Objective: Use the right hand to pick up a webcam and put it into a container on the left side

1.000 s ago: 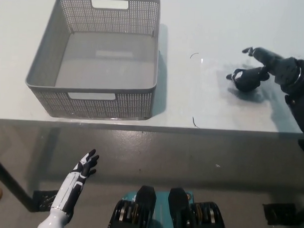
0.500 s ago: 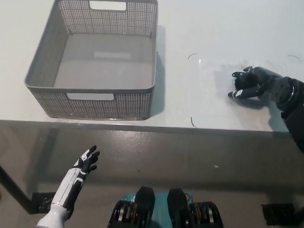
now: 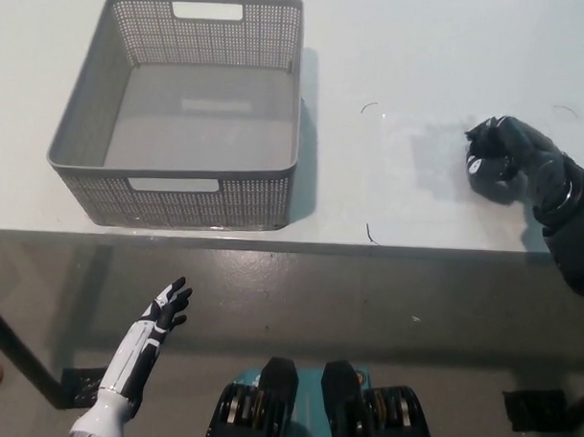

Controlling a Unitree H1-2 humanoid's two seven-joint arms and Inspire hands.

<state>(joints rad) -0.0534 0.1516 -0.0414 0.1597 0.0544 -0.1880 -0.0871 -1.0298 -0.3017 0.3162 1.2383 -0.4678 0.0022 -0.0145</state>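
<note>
While your right hand (image 3: 510, 154) curls its black fingers (image 3: 484, 141) around the webcam (image 3: 480, 168) near the table's (image 3: 394, 49) right edge, judge the thing as small, light, rigid and smooth-shelled: grip its body, not any clip or lens. Black on black, so you cannot tell how firm the hold is. Since the earlier frame the hand has come down and closed on the webcam. The basket (image 3: 178, 181) waits at the table's left; your left hand (image 3: 164, 310) hangs below the front edge, fingers spread.

the basket (image 3: 181, 109) stands on the table (image 3: 394, 49), with the right hand (image 3: 510, 154) and webcam (image 3: 483, 160) well to its right on the table, and the left hand (image 3: 164, 310) before it, below the table's edge.
</note>
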